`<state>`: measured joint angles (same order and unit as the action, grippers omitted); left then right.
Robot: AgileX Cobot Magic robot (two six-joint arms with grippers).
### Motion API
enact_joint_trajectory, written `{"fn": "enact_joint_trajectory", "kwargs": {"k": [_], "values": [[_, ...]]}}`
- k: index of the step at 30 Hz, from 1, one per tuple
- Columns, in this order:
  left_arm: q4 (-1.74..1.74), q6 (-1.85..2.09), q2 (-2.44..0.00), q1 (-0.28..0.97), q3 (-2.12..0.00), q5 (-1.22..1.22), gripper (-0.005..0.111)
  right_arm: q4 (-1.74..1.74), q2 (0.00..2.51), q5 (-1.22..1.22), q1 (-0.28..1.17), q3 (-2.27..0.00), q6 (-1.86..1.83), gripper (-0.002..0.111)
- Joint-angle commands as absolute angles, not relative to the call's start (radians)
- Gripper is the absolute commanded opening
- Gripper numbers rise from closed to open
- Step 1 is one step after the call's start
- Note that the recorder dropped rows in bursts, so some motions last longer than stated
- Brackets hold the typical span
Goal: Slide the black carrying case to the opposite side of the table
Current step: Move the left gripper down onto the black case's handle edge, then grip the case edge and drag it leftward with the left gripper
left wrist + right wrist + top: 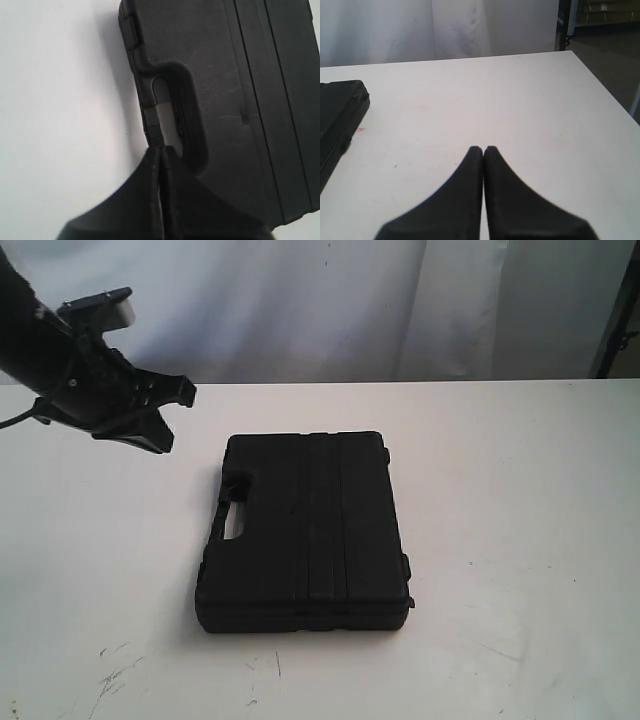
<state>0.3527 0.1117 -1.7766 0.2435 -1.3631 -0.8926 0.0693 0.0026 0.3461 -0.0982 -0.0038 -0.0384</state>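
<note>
Scuffed white table (120, 670) in front; the black case (305, 530) lies flat mid-table, handle slot toward the left arm. The left hand (160, 150), fingers pressed together, hovers beside that handle edge, probably to push it across. The right hand (483, 149), also closed, sits well apart.

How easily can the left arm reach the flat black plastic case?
Probably easily. The left gripper hangs shut close to the handle side of the case, and nothing shows between them but the bare white table.
</note>
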Motion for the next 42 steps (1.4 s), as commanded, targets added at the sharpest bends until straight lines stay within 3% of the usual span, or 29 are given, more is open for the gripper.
{"fn": "enact_joint_trajectory", "kwargs": {"k": [1, 12, 24, 42], "values": [[0.264, -0.027, -1.845, 0.283, -1.434, -0.934, 0.000, 0.068, 0.000, 0.346, -0.103, 0.000, -0.038, 0.000], [0.127, -0.184, -1.996, 0.342, -1.557, -0.999, 0.003, 0.068, 0.000, 0.346, -0.103, 0.000, -0.038, 0.000], [0.130, -0.188, -2.079, 0.371, -1.588, -0.991, 0.044, 0.068, 0.000, 0.346, -0.103, 0.000, -0.046, 0.000], [0.154, -0.209, -2.165, 0.371, -1.588, -0.965, 0.044, 0.068, 0.000, 0.346, -0.103, 0.000, -0.046, 0.000]]}}
